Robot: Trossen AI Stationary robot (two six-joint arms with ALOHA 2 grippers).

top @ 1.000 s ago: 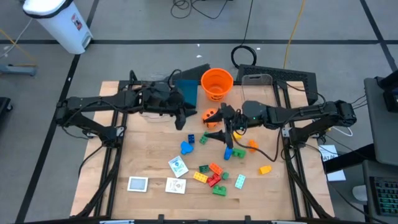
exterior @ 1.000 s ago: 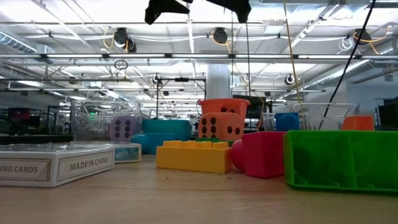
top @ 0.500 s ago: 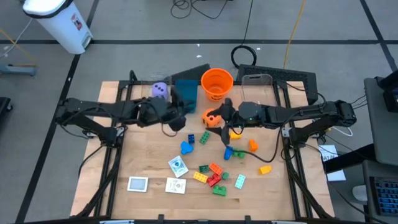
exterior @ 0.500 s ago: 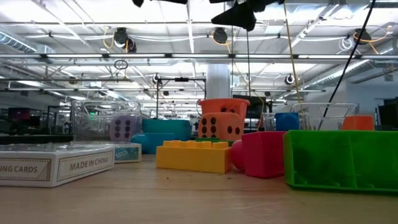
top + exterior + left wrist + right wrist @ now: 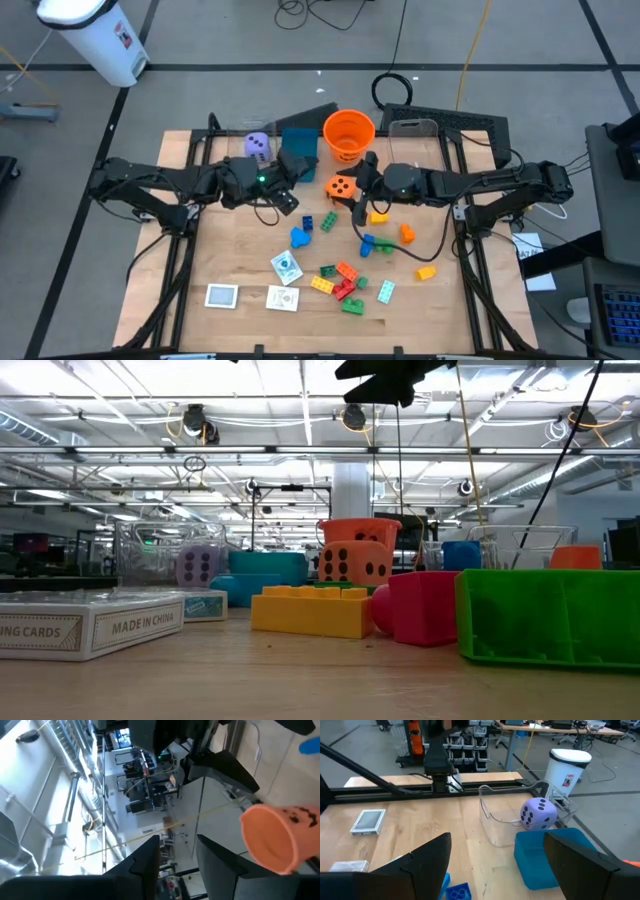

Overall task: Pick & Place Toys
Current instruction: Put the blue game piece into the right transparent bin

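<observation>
High view | right gripper [image 5: 358, 196] fingers spread wide, empty, well above orange plastic die [image 5: 341, 187] | likely light, rigid, slick: squeeze opposite flat faces | left gripper [image 5: 283, 188] fingers narrowly apart, empty

A large open robotics lab or workshop: a wooden desk [image 5: 250, 250] on a black metal frame stands on grey concrete floor marked with dark lines, under exposed ceiling pipes [image 5: 300, 452] and strip lighting, with distant workbenches, storage racks [image 5: 465, 755], trailing cables and a white bin [image 5: 95, 35]

Bare wooden table [image 5: 240, 250] lies open at left; bricks [image 5: 343, 282] and cards [image 5: 283, 298] crowd the middle.
</observation>
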